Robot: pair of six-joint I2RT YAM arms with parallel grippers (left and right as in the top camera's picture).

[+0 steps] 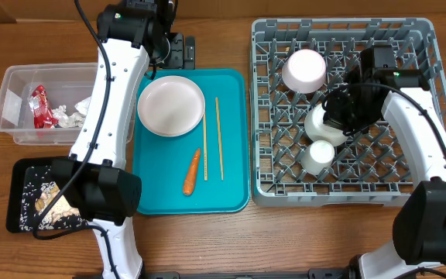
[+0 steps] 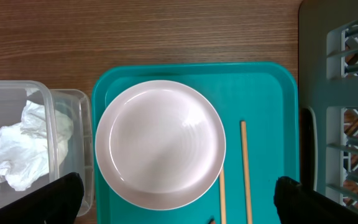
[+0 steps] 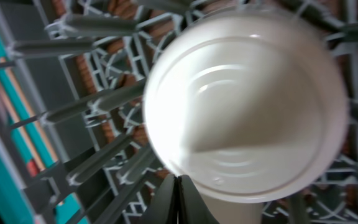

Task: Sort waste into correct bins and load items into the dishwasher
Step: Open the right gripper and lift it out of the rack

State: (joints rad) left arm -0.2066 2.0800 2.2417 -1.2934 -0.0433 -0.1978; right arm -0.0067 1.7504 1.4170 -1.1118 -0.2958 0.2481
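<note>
Dish rack (image 1: pixel 339 195): right half of frame.
Left arm (image 1: pixel 114 85): stretched to upper centre-left.
Right arm (image 1: pixel 409 124): bent over the rack.
Left gripper (image 2: pixel 179 199): spread wide, empty, above plate (image 2: pixel 160 143) on teal tray (image 2: pixel 266 93).
Right gripper (image 3: pixel 179 199): pinched closed at rim of bowl (image 3: pixel 247 106).

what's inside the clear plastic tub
A red wrapper and crumpled white napkin lie in the clear tub; the left arm covers one end overhead.
</note>
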